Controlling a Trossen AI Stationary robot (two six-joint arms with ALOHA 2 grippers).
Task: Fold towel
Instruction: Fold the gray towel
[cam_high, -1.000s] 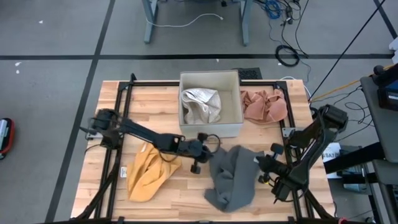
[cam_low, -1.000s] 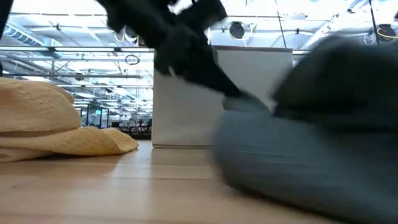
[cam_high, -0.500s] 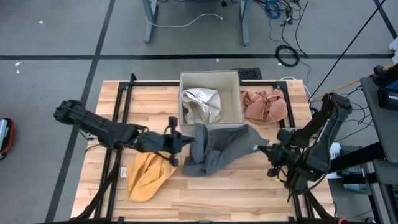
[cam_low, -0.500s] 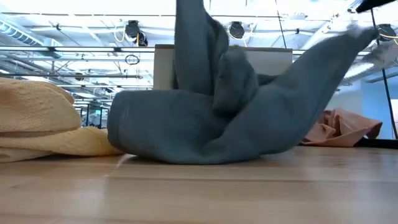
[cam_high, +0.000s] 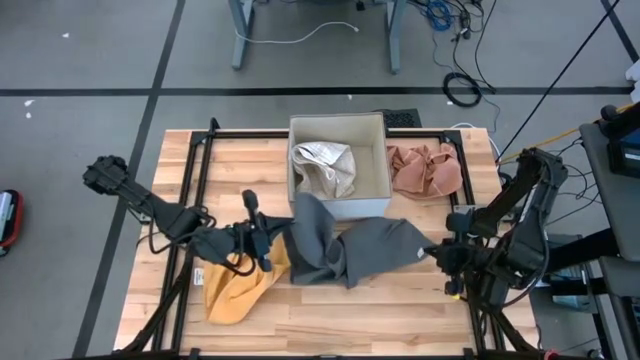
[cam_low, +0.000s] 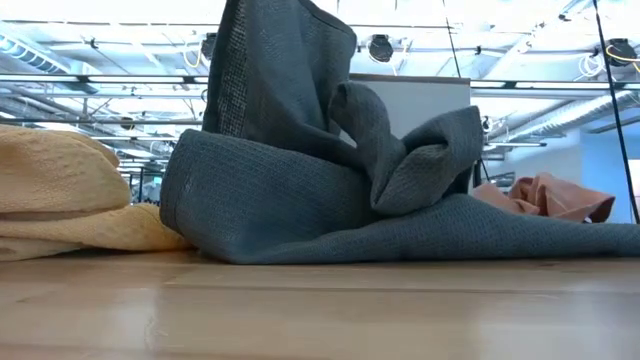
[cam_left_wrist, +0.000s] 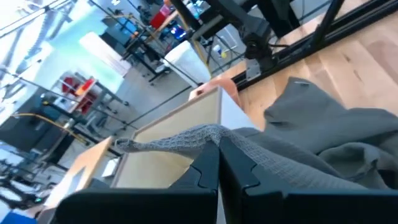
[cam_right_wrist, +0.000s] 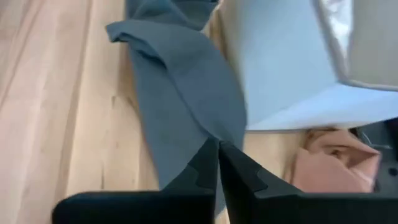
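Note:
The grey towel (cam_high: 350, 248) lies across the middle of the table, in front of the box. Its left end rises in a tall fold (cam_low: 280, 80) and the rest lies bunched on the wood (cam_low: 420, 235). My left gripper (cam_high: 278, 238) is at the towel's left end and shut on it. Above the towel's right corner my right gripper (cam_high: 433, 252) is also shut, but holds nothing. Only the left wrist view shows the shut fingers with grey cloth between them. My left gripper (cam_left_wrist: 217, 163) pinches the towel's left edge (cam_left_wrist: 208, 132) between its two fingers, coming roughly level from the table's left. That end is lifted and the cloth runs down from it onto the table. My right gripper (cam_right_wrist: 217, 158) is empty above the towel's right corner (cam_right_wrist: 208, 127), coming from the table's right, well above the wood. The cloth below it lies on the wood.
A yellow towel (cam_high: 235, 285) lies crumpled at the near left, just under the left gripper. A white box (cam_high: 338, 205) holding pale cloth stands behind the grey towel. A pink cloth (cam_high: 425, 170) lies at the far right. Bare wood shows along the near edge.
The grey towel went from a crumpled heap near the right front to the table's middle. It was lifted and drawn out between the grippers. My left gripper drew back toward the table's left. My right gripper moved up, staying over about the same spot.

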